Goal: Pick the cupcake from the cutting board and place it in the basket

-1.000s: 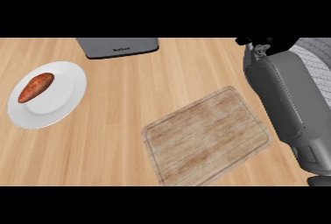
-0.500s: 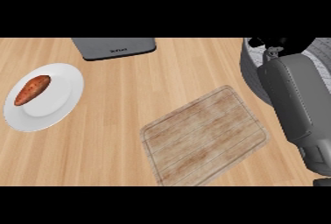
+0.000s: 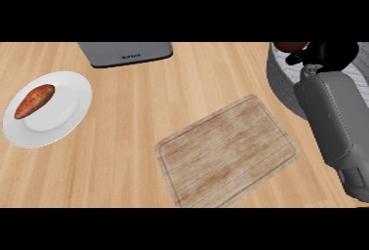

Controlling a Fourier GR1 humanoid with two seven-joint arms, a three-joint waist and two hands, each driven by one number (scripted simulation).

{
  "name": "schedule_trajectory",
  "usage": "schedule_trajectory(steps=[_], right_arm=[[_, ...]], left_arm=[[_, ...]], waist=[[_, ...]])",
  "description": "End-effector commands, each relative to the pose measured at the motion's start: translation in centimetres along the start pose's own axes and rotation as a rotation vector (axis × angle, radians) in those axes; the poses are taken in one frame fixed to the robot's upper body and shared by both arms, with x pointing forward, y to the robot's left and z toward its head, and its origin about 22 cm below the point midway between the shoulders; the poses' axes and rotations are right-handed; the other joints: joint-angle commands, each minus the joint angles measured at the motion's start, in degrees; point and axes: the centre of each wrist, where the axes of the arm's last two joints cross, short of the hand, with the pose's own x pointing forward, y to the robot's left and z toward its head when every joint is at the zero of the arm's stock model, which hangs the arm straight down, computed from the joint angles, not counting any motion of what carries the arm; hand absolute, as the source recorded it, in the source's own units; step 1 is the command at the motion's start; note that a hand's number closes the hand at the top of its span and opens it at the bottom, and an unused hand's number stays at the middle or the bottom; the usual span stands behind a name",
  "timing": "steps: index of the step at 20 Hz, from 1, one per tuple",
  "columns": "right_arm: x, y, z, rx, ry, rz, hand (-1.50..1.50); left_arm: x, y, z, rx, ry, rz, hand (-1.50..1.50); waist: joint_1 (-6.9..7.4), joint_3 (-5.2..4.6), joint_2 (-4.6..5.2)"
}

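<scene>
on the counter: one cutting board, one plate, one basket.

Bright even light, soft faint shadows, no glare, sharp throughout, undistorted edges

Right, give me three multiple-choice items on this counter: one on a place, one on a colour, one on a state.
1. Where does the plate lie?
A. Left of the cutting board
B. In the basket
C. Under the forearm

2. What colour is the plate?
A. Black
B. Green
C. White

3. What is the state of the cutting board's top?
A. A cupcake stands on it
B. Nothing lies on it
C. The plate covers it

Answers:
1 A, the plate sits at the view's left and the board is right of it.
2 C, its rim and middle are white.
3 B, only bare wood grain shows.
</scene>
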Motion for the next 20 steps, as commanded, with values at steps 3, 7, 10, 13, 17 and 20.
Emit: schedule_trajectory(steps=[3,7,10,13,17,20], right_arm=[[-1.6,0.4,-0.8,0.003,0.063,-0.027,1.50],[-2.8,1.0,-1.2,0.005,0.075,-0.025,1.50],[-3.2,1.2,-1.2,0.026,0.100,-0.055,1.50],[-4.2,1.0,-2.0,-0.008,0.140,-0.060,1.50],[-6.1,2.0,-2.3,0.021,0.167,-0.049,-1.50],[-6.0,2.3,-2.0,0.033,0.154,-0.046,-1.50]], left_arm=[[8.3,-7.2,-5.6,-0.302,-0.437,0.174,0.00],[8.4,-7.3,-5.4,-0.305,-0.444,0.166,0.00],[8.5,-7.4,-5.2,-0.307,-0.438,0.179,0.00],[8.4,-7.3,-5.2,-0.294,-0.430,0.177,0.00],[8.4,-7.2,-5.4,-0.296,-0.433,0.179,0.00],[8.5,-7.7,-5.0,-0.312,-0.435,0.177,0.00]], waist=[[-1.72,-0.20,-0.05],[-1.66,-0.16,-0.02],[-1.80,-0.13,-0.20],[-1.94,-0.19,-0.13],[-1.91,-0.18,-0.02],[-1.57,-0.19,-0.03]])
